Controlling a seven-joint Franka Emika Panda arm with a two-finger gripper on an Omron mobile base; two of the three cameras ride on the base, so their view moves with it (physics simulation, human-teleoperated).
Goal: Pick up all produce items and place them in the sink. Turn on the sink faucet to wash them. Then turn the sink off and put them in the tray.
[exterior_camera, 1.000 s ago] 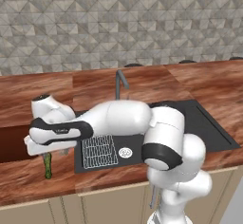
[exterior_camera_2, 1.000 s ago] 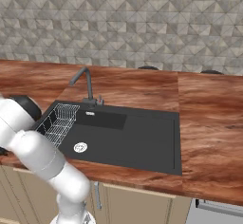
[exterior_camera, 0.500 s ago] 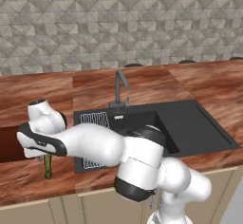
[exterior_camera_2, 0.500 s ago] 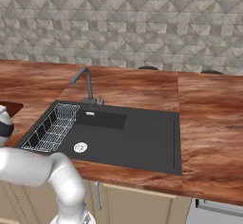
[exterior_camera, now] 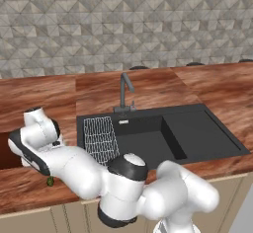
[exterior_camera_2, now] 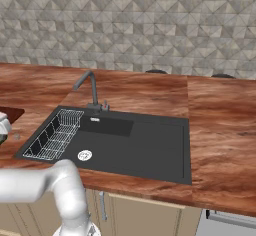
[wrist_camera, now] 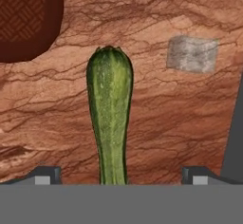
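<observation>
Squarely between spread fingers (wrist_camera: 121, 175): cucumber (wrist_camera: 110, 114)

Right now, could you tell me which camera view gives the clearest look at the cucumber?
The hand view: the cucumber lies full length on the wood counter, between the open gripper fingertips. The left base view shows just its dark green tip below the arm.

Dark-green cucumber (wrist_camera: 110, 118) lying lengthwise on the wood countertop (wrist_camera: 156, 109), between the wide-apart finger tips (wrist_camera: 46, 174), reddish-brown tray (wrist_camera: 28, 19) corner at upper left, small grey patch (wrist_camera: 192, 53) at upper right.
</observation>
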